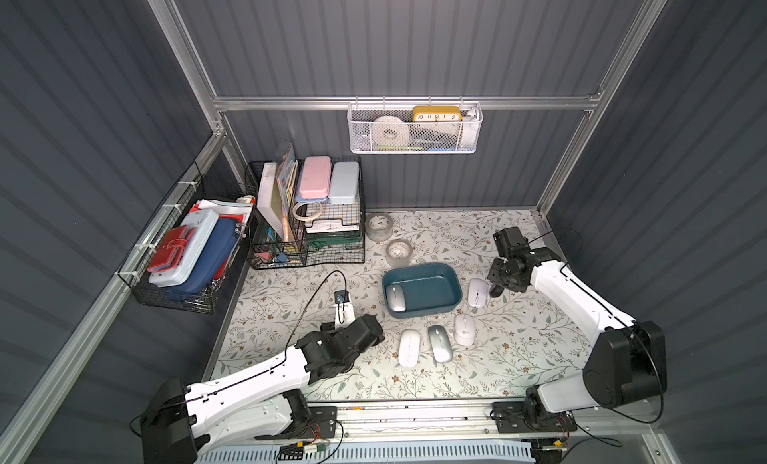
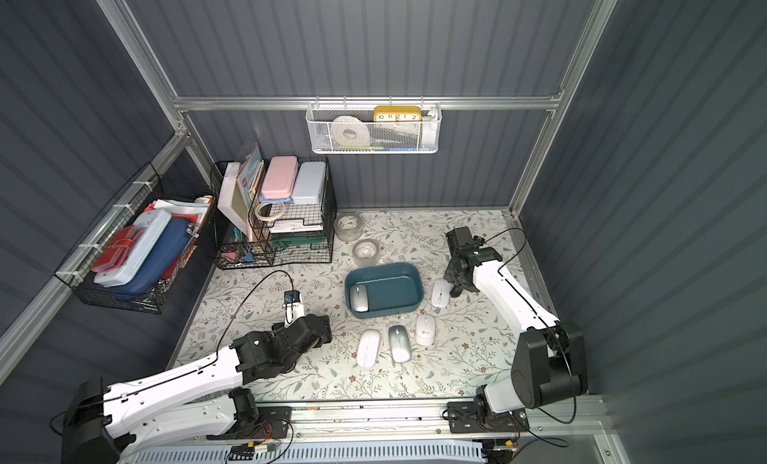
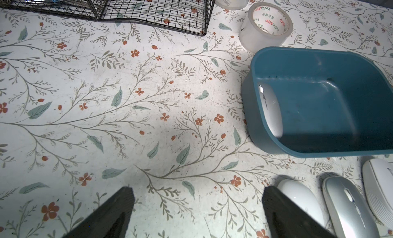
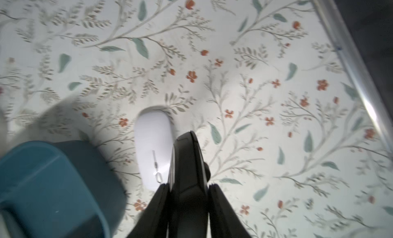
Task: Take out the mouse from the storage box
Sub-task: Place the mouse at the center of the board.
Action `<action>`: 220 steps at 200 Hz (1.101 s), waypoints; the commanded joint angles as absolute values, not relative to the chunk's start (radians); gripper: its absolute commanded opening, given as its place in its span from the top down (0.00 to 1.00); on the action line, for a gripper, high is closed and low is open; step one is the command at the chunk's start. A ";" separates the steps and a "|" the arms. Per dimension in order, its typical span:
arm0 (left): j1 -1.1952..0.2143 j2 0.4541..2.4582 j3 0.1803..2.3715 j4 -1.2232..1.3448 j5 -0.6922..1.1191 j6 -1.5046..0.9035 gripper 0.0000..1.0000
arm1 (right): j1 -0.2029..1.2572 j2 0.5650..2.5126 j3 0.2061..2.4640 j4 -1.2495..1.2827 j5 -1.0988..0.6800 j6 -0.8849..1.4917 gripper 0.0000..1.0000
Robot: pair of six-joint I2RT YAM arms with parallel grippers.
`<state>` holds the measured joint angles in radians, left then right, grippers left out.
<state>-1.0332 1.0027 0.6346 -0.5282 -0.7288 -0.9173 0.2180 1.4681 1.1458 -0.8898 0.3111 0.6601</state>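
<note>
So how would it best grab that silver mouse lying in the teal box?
Probably from straight above: the walls of the storage box block any sideways approach. Grip the silver mouse across its narrow width, though one long side hugs the wall, leaving a finger little room.

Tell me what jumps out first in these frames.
The teal storage box sits mid-table, with one silver mouse lying against its left wall. Just right of the box, the right gripper is shut on a black mouse, close beside a white mouse. The left gripper hangs open near a row of three mice in front of the box.
</note>
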 commanded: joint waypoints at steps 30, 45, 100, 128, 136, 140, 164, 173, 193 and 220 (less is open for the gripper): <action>-1.028 0.999 0.640 -0.517 -0.727 -0.903 0.01 | 0.232 1.473 1.118 -1.080 0.615 0.784 0.65; -1.028 0.986 0.633 -0.523 -0.729 -0.908 0.01 | 0.232 1.516 1.118 -1.081 0.614 0.796 0.66; -1.028 0.942 0.612 -0.541 -0.737 -0.922 0.01 | 0.232 1.727 1.172 -1.077 0.617 0.805 0.72; -1.028 0.937 0.607 -0.545 -0.739 -0.925 0.01 | 0.233 1.780 1.190 -1.062 0.625 0.803 0.72; -1.028 0.938 0.608 -0.545 -0.741 -0.924 0.01 | 0.234 1.799 1.200 -1.068 0.636 0.804 0.71; -1.028 0.939 0.608 -0.546 -0.741 -0.925 0.00 | 0.235 1.810 1.206 -1.072 0.641 0.804 0.71; -1.028 0.945 0.607 -0.540 -0.742 -0.924 0.01 | 0.252 1.870 1.240 -1.090 0.666 0.805 0.69; -1.028 0.949 0.609 -0.538 -0.741 -0.922 0.01 | 0.263 1.888 1.250 -1.097 0.676 0.809 0.68; -1.028 0.957 0.614 -0.538 -0.741 -0.921 0.00 | 0.279 1.929 1.272 -1.105 0.686 0.816 0.64; -1.028 0.954 0.614 -0.541 -0.743 -0.921 0.01 | 0.289 1.966 1.288 -1.098 0.679 0.814 0.57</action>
<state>-1.0332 0.9543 0.6243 -0.5205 -0.7300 -0.9176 0.2787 1.9400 1.2602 -1.0897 0.6544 0.7959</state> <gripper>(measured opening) 0.994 0.400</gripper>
